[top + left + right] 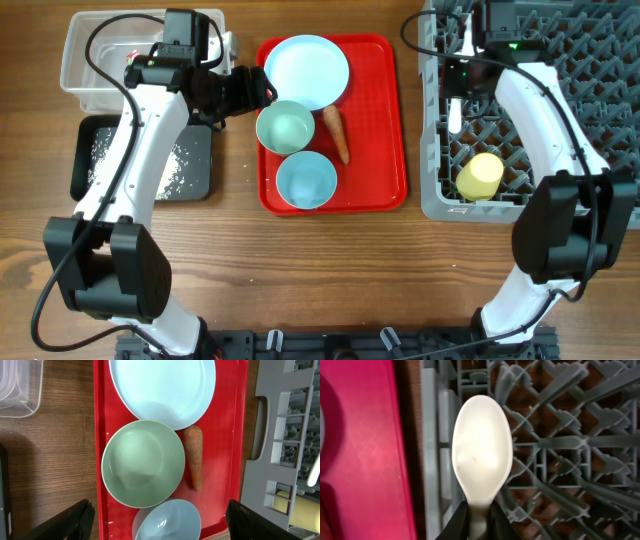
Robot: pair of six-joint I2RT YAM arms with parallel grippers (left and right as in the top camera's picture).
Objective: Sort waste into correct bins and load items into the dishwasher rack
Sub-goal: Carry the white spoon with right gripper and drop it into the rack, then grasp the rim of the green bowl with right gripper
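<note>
Gripping the white spoon [481,460] by its handle, the right gripper [479,520] holds it over the left edge of the grey rack [560,435]. The yellow cup [480,175] lies near the rack's front-left corner. On the red tray [227,450], the carrot [193,457] lies just beside the green bowl [143,463], with bare tray out to the right edge. The left gripper [162,521] hangs above the tray's left edge, fingers spread, empty.

Counts: 1 plate [306,68], 2 bowls (greenish bowl [285,127], blue bowl [305,180]), 1 carrot [336,134], 1 yellow cup [480,175], 1 spoon [481,455], 1 grey rack [590,70], 1 red tray [380,140], 2 bins (clear tub [85,75], black tub [85,140]).
</note>
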